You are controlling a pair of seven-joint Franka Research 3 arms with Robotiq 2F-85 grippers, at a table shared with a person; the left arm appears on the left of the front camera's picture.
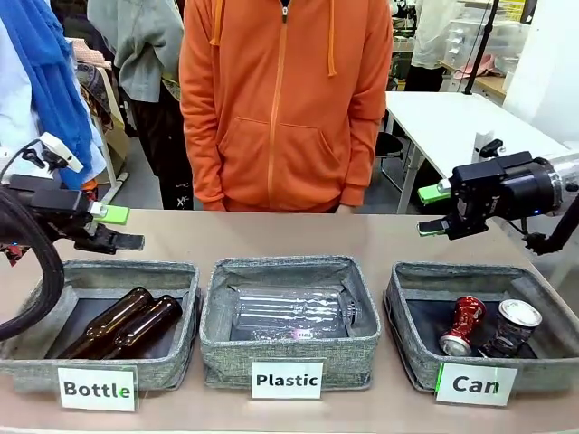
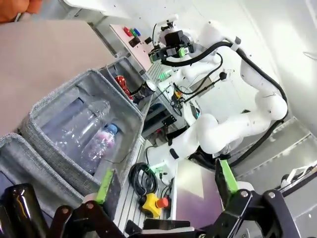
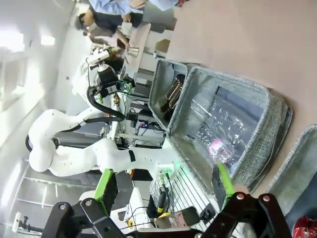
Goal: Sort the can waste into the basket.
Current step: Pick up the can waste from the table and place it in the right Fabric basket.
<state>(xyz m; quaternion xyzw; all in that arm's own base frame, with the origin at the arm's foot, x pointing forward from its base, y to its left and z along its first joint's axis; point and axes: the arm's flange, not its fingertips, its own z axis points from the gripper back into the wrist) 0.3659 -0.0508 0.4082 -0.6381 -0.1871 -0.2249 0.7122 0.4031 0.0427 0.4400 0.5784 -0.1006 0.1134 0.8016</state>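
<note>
Front cam faces person; wrist cams share Plastic bin [image 1: 289, 312].

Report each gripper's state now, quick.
Left gripper: open, holding nothing, above the Bottle bin.
Right gripper: open, holding nothing, above the Can basket.

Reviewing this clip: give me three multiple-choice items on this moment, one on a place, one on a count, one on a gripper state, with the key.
1. Where is the red can?
A. In the basket labelled "Can"
B. In the "Plastic" bin
C. On the bare table

2. How many brown bottles lie in the "Bottle" bin?
A. One
B. Two
C. Three

3. The right gripper is:
A. Shut on a can
B. Open and empty above the table
C. Inside a bin

Key: 1 A, it lies beside the dark can behind that label. 2 B, two lie side by side. 3 B, its green pads stand apart with nothing between.
</note>
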